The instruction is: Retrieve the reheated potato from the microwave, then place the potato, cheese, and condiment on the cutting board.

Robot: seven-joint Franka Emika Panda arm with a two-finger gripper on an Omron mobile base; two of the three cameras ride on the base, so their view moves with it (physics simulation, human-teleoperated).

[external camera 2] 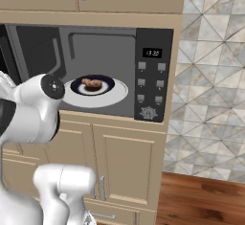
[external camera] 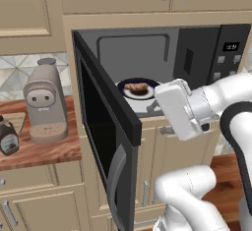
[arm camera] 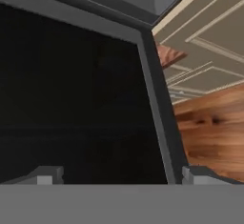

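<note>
Domestic kitchen: built-in microwave (external camera 2: 95, 71) set among beige panelled cabinets (external camera 2: 127, 164), coffee machine (external camera: 45, 102) at nine o'clock on a wooden countertop (external camera: 44, 151), tiled backsplash (external camera 2: 210, 75) at three o'clock.

microwave (external camera: 211, 53): black, grey inside
potato (external camera 2: 91, 83): reddish-brown
plate (external camera 2: 107, 84): dark blue
counter (external camera: 44, 151): reddish wood grain
coffee machine (external camera: 45, 102): beige

Microwave (external camera 2: 153, 71) door (external camera: 106, 127) is hanging wide open, leaving the cavity clear above the potato (external camera 2: 91, 83); door is blocking the left side.
</note>
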